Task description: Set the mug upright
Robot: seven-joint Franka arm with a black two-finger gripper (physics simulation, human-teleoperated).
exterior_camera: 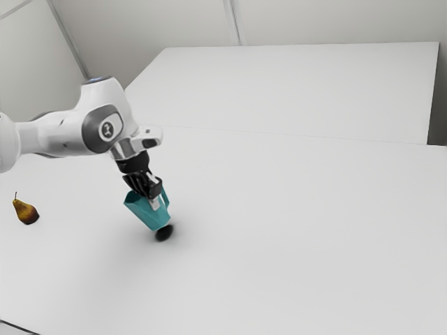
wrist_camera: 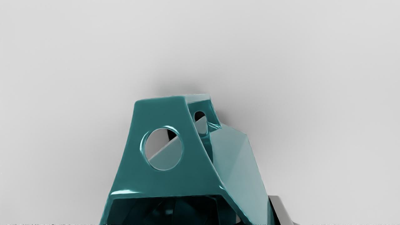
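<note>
the mug is leaning well apart from the pear, out toward the exterior view's right of it, its mouth tipping up on the side facing the pear. the hand is pinching the mug's wall, one finger reaching inside and the other pressing outside. the pear is resting on the desk, and a dark spot is sitting under the mug's low end.

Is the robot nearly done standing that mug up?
Only partway, it seems. Done: the gripper has hold of the mug. In hand: the righting itself, as the mug still leans at a slant, a dark shadow just below it. Left: straighten it, rest its base flat on the table and let go.
</note>
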